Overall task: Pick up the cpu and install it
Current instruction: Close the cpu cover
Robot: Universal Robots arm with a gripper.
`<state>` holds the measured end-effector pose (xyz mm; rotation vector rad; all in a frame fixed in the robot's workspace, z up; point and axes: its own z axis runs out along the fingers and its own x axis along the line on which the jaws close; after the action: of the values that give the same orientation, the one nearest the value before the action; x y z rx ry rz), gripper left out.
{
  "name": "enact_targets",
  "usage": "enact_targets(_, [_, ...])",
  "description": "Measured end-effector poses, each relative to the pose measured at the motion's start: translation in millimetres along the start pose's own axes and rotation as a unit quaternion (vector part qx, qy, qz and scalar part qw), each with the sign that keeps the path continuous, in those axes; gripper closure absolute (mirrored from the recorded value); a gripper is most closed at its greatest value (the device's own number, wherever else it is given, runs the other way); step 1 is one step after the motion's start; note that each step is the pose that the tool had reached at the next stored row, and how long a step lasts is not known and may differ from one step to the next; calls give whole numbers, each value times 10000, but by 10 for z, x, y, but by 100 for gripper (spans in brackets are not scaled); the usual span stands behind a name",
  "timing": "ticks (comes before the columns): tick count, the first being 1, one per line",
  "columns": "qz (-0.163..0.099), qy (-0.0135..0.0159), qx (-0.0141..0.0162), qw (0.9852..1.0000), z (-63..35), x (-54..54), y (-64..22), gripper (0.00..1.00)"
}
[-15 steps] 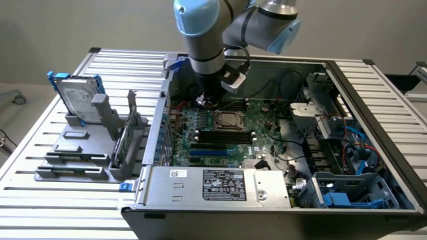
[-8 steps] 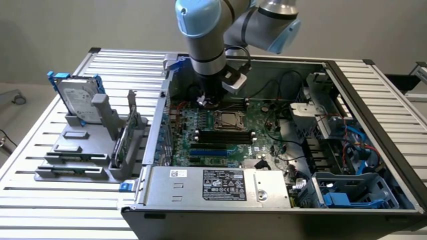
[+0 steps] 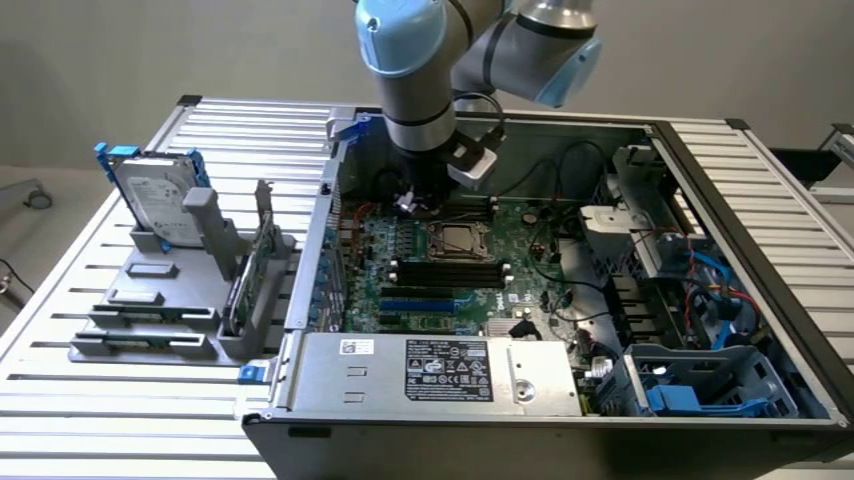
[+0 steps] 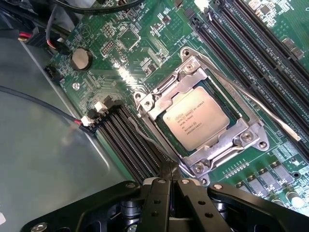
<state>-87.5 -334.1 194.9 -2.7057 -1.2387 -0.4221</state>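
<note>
Cpu (image 4: 195, 119) in its socket (image 4: 155, 103), claw (image 4: 169, 174) (fully closed, empty) just beside.

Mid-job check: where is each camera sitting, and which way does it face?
Exterior view: off the arm, raised, looking down into the open computer case; the arm reaches in.
Wrist view: on the wrist, facing the motherboard; the shut gripper in front.
Shared: the motherboard, with the cpu in its socket.
</note>
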Motion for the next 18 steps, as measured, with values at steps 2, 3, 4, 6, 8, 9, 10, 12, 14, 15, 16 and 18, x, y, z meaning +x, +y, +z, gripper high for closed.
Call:
enact_targets(2, [1,-5,-5,10000,6,7,9,89])
enact_targets(3, [1,-8,-7,10000,9,11,14,89])
enact_targets(4, [2,-9,-9,10000,12,14,18,89])
enact_targets(6, [3,-13,-13,10000,18,21,26,89])
enact_targets(8, [4,-19,-18,10000,23,28,34,89])
enact_targets(9, [4,-21,-20,10000,25,31,38,89])
enact_targets(10, [5,-23,-23,10000,28,34,42,89])
enact_targets(12, [7,-28,-27,10000,33,40,49,89])
enact_targets(14, [8,-32,-32,10000,37,45,57,89])
enact_targets(15, [8,-35,-34,10000,39,48,60,89])
enact_targets(16, [9,-37,-36,10000,41,50,64,89])
enact_targets(18, [10,-41,-41,10000,46,56,71,89])
